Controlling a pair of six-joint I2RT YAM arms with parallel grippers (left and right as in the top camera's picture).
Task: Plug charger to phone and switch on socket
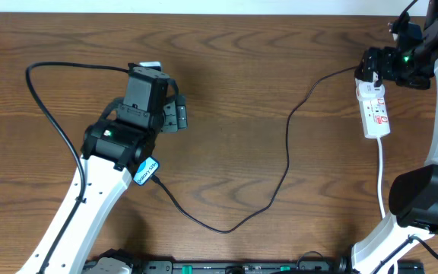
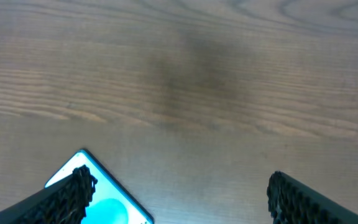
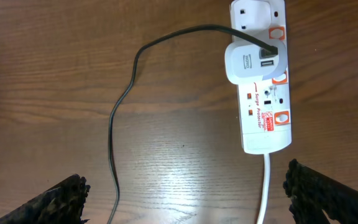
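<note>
The phone shows as a blue corner (image 2: 104,199) by my left finger in the left wrist view. In the overhead view a blue piece with text (image 1: 147,169) peeks out under the left arm, and the rest is hidden. The charger, a thin black cable (image 1: 287,152), runs from the white adapter (image 3: 250,62) in the socket (image 3: 263,118) to that blue piece. Its tip is too small to tell whether it is plugged in. My left gripper (image 2: 179,205) is open over the phone's end. My right gripper (image 3: 185,199) is open and empty, above the socket (image 1: 375,110).
The socket's white cord (image 3: 265,186) runs toward the right arm's base (image 1: 424,198). The socket has red switches (image 3: 283,117) whose state I cannot tell. The left arm's own black cable (image 1: 52,114) loops over the table's left side. The table is brown wood (image 1: 242,91).
</note>
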